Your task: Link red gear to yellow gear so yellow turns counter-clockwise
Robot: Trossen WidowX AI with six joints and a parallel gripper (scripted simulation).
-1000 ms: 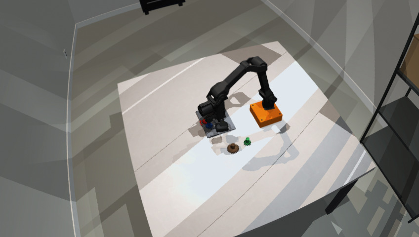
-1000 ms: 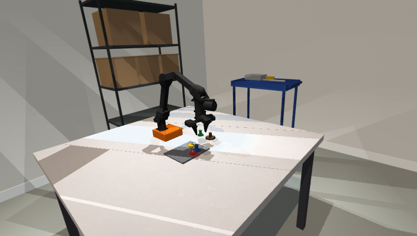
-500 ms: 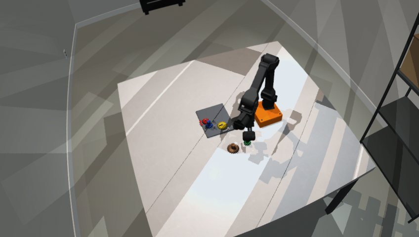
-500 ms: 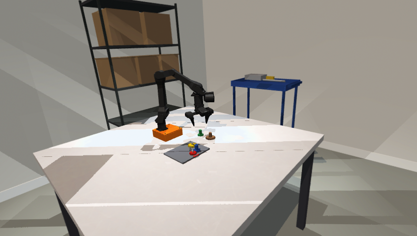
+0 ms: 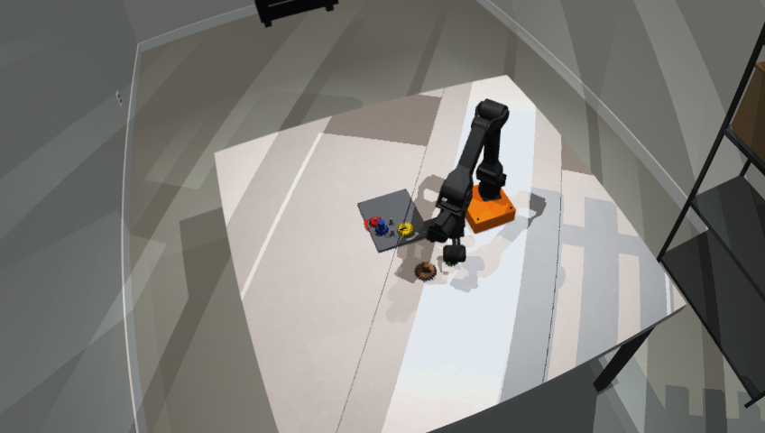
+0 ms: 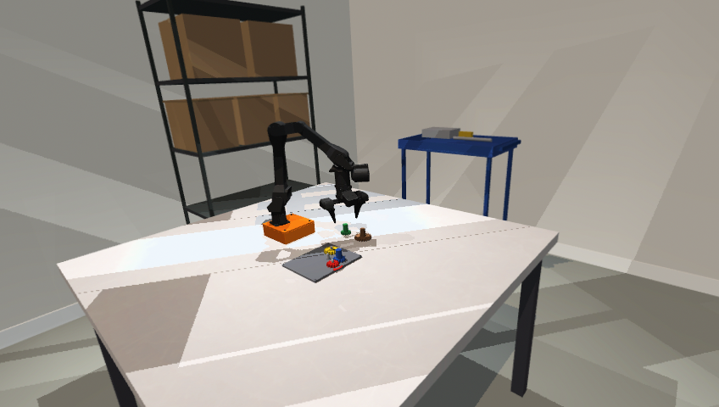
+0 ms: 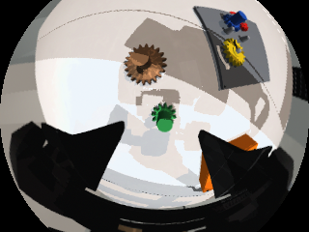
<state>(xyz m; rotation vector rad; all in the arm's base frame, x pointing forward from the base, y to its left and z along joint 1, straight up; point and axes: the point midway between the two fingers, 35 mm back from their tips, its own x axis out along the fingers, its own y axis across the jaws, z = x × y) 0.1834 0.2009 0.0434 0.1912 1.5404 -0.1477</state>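
The grey board [image 5: 394, 204] [image 6: 308, 269] [image 7: 246, 72] carries the red gear [image 5: 373, 220] [image 6: 332, 264] [image 7: 244, 27], the yellow gear [image 5: 406, 230] [image 6: 330, 250] [image 7: 234, 52] and, beside the red one, a blue gear [image 5: 381, 227] [image 6: 339, 254] [image 7: 237, 20] with a tall knob. Short grey pegs [image 5: 391, 221] [image 7: 243, 38] show between blue and yellow. A green gear [image 6: 345, 229] [image 7: 164, 117] and a larger brown gear [image 5: 425, 271] [image 6: 362, 235] [image 7: 146, 64] stand on the table. My gripper [image 6: 345, 220] [image 7: 162, 130] is open and empty, above the green gear, which it mostly hides in the top view.
The orange arm base [image 5: 491, 213] [image 6: 288, 229] [image 7: 205, 174] stands on the table near the board. The brown gear is close beside the green one, on the side away from the base. A shelf rack and a blue side table [image 6: 459, 146] stand off the table.
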